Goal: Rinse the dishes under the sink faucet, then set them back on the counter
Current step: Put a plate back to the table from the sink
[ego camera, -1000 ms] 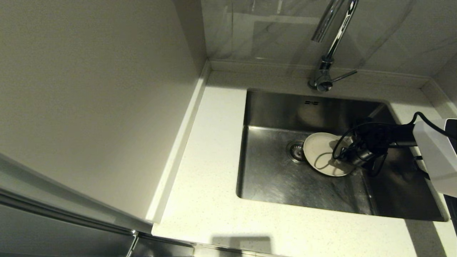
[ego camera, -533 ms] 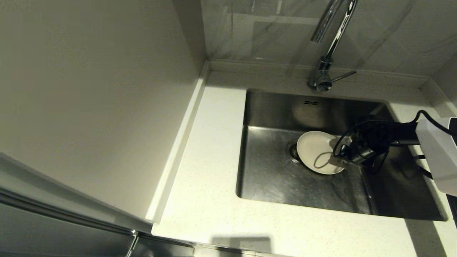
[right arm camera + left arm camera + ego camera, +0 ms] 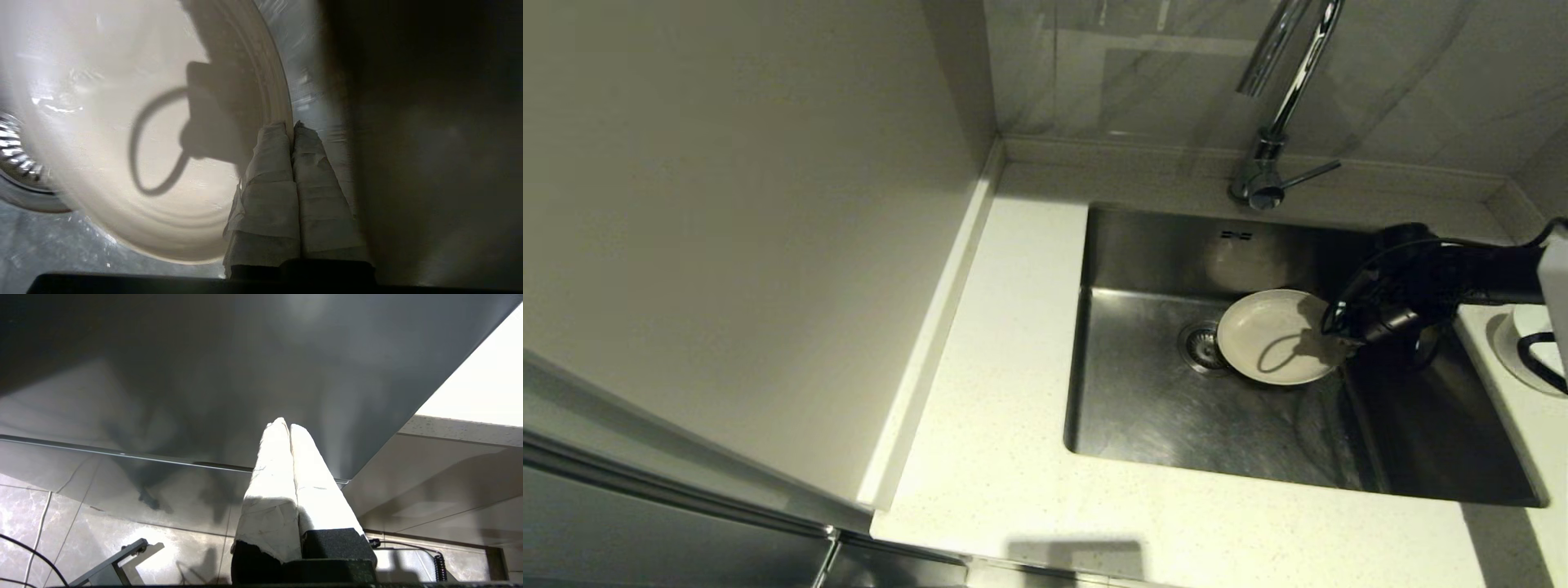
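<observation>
The cream plate (image 3: 1270,335) hangs tilted inside the sink (image 3: 1143,416), just right of the drain strainer (image 3: 1199,345). My right gripper (image 3: 1342,343) is shut on the plate's right rim; in the right wrist view its taped fingertips (image 3: 291,124) pinch the plate (image 3: 122,122) at its edge. The chrome faucet (image 3: 1284,98) stands behind the basin, spout above and behind the plate, and no water shows. A white round dish (image 3: 1521,347), perhaps the bowl, sits on the counter (image 3: 1005,343) right of the sink, half hidden by my arm. The spoon is out of view.
My left gripper (image 3: 284,424) is shut and empty, parked low beside a grey cabinet panel, outside the head view. A beige wall panel (image 3: 735,229) borders the counter's left side. The faucet lever (image 3: 1311,172) points right.
My right arm has risen and drawn back to the right, carrying the plate a little up and toward the sink's back. The white dish on the right counter has come into view.
</observation>
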